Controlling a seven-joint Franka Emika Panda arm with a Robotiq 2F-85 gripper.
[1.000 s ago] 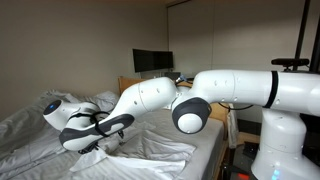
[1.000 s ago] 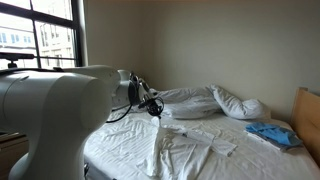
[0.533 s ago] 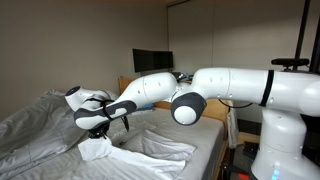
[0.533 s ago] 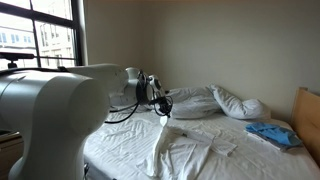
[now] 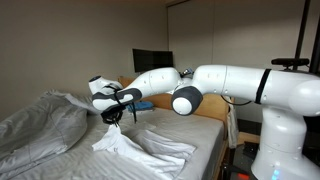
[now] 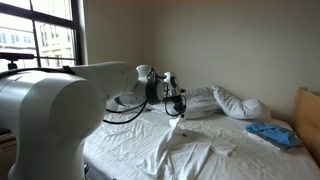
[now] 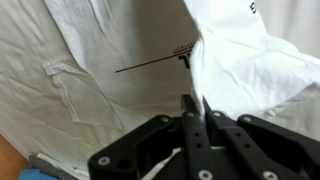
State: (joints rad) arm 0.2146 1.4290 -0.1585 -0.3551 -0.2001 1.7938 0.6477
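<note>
A white garment (image 5: 135, 150) lies spread on the bed, with one end pulled up into a peak. My gripper (image 5: 112, 117) is shut on that raised end and holds it above the sheet. In an exterior view the gripper (image 6: 178, 112) hangs over the middle of the bed, and the garment (image 6: 185, 150) trails down from it. In the wrist view the gripper (image 7: 195, 103) has its jaws pressed together on a fold of the white garment (image 7: 240, 60), which hangs away from them over the bedsheet (image 7: 90, 60).
A rumpled grey duvet (image 5: 40, 125) is heaped on one side of the bed. Folded cloths lie near the wooden headboard (image 6: 308, 115), with a blue one on top. A dark monitor (image 5: 150, 62) stands behind the bed. A window (image 6: 40, 35) is on the wall.
The gripper has risen and travelled across the bed towards the headboard end, drawing the white garment's end up with it. The jaws have stayed shut.
</note>
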